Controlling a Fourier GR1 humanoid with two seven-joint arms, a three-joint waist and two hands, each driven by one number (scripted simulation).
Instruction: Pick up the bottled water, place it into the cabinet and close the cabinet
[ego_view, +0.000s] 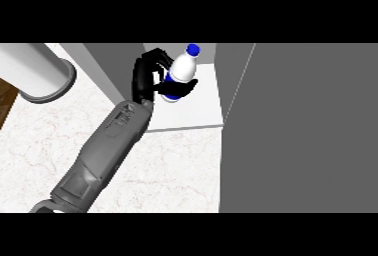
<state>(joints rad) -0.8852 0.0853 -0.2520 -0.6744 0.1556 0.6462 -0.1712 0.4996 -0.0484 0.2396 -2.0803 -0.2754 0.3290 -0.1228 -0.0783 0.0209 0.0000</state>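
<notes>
Brown wood strip (6, 102): one, a sliver at the far left edge, running under the counter's border.
White cylinder (33, 70): one, lying at the upper left with its round grey-rimmed end facing right; well apart from the arm.
Marble counter (177, 170): one pale veined top. It is bare to the left of the forearm and between the forearm and the door, which is the widest open room in view.
Grey forearm (100, 160): one, entering at the lower left and slanting up and right to the cabinet's mouth.
Left hand (142, 82): one black hand, fingers and thumb curled round the bottle's lower half, grasping it.
Bottled water (182, 67): one, white with a blue cap and blue band, tilted with the cap up and right. It is held inside the cabinet opening above the shelf; whether its base touches the shelf cannot be told.
Cabinet (111, 65): one, with a grey side wall just left of the hand.
White shelf (196, 112): one; its front edge meets the counter.
Cabinet door (310, 130): one grey panel, standing open and filling the right side; its edge is close to the bottle's right.
</notes>
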